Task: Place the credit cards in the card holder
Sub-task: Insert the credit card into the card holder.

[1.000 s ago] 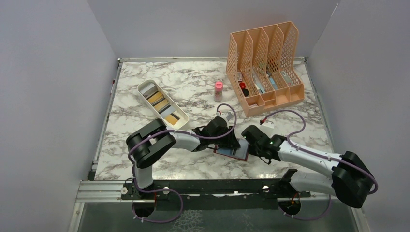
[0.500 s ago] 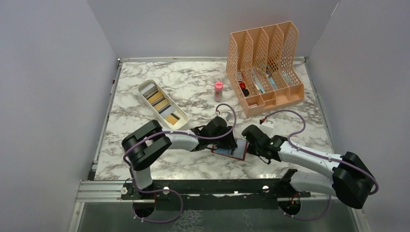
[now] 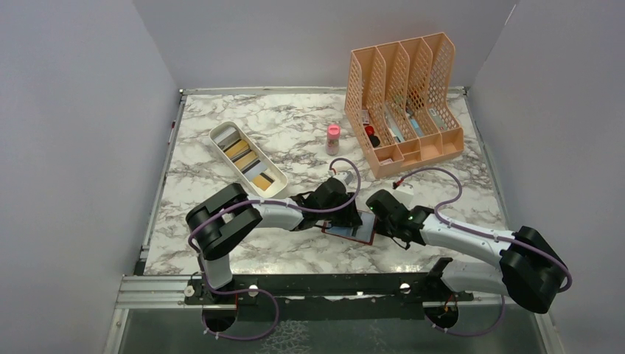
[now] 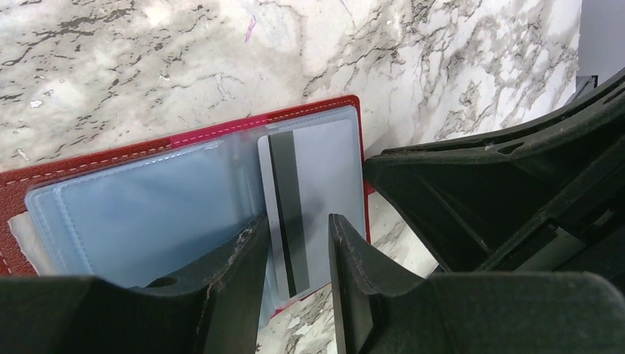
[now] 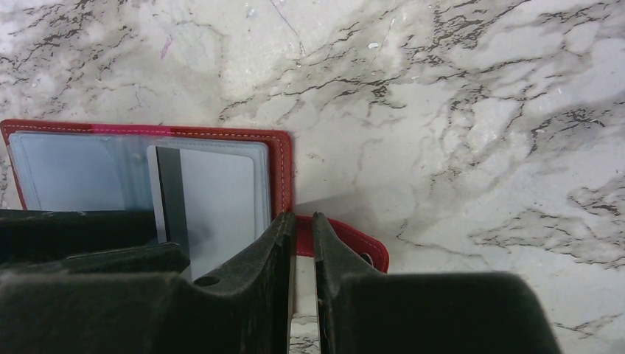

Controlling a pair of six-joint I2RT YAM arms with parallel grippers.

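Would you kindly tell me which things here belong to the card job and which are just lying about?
Job: red card holder, grey striped card, white tray of cards, left gripper, right gripper.
Lying about: pink-capped bottle, peach desk organiser.

1. A red card holder (image 4: 110,158) lies open on the marbled desk (image 4: 147,59), its clear sleeves facing up.
2. A grey card (image 4: 324,169) with 1 black stripe lies at the right sleeve, its lower end inside the holder's edge.
3. The left tool (image 4: 296,225) hangs over that card, its 2 fingers (image 4: 232,287) slightly apart, with the stripe showing between them.
4. A black arm housing (image 4: 501,192) crowds the holder's right edge.
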